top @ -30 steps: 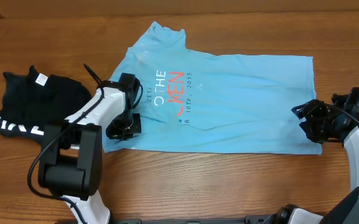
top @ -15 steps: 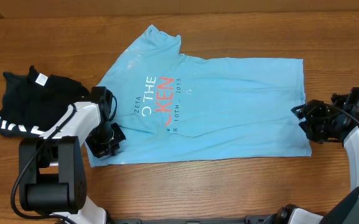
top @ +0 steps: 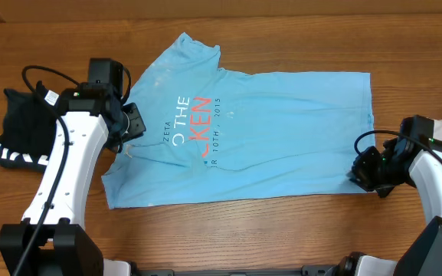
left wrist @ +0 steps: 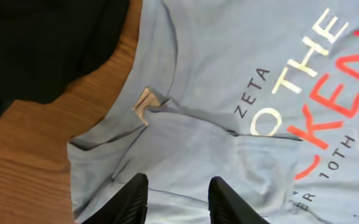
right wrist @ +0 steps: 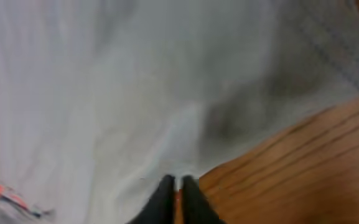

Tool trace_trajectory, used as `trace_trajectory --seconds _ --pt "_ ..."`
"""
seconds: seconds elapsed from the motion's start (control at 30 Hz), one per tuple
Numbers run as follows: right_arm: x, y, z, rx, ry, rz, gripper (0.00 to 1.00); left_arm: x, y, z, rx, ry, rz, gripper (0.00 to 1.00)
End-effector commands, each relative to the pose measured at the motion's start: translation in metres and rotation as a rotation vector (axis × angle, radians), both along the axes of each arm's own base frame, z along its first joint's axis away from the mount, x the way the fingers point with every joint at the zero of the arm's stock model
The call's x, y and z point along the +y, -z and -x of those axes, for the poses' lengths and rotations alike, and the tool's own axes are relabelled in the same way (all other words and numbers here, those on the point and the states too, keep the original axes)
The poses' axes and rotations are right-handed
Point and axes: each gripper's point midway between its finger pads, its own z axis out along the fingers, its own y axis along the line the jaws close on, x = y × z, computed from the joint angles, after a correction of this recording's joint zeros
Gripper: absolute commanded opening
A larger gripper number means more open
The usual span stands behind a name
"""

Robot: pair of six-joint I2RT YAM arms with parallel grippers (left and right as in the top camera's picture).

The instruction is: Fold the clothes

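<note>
T-shirt — right jaws pinching its hem corner, left jaws parted, empty — I'd lift slowly, hem taut.

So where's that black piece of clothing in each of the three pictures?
Overhead: the black garment lies bunched at the far left, beside the light-blue T-shirt.
Left wrist: the black garment fills the top-left corner, with the light-blue T-shirt to its right.
Right wrist: not in it; the light-blue T-shirt fills most of the picture.
Shared landmark: the light-blue T-shirt, in all three views.
</note>
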Motion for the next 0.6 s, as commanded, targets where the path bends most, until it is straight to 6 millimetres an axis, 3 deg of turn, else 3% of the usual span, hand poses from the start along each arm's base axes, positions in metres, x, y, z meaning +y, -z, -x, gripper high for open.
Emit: trace_trajectory --seconds 0.0,0.13,0.27,0.5,0.57 --pt "-0.002 0.02 0.004 0.007 0.061 0.015 0.04 -0.005 0.0 -0.002 0.002 0.04 0.007 0.36" --pt "-0.002 0.045 0.004 -0.031 0.139 0.023 0.04 -0.005 0.0 -0.002 0.003 0.057 0.003 0.36" --pt "-0.024 0.066 0.032 0.083 0.27 0.163 0.04 -0.005 0.0 -0.001 0.005 0.058 0.002 0.37" --pt "-0.049 0.066 0.064 0.199 0.449 0.171 0.04 -0.005 0.0 -0.001 0.007 0.072 -0.002 0.38" --pt "-0.051 0.066 0.066 0.194 0.427 0.159 0.04 -0.005 0.0 -0.002 0.002 0.072 -0.001 0.38"
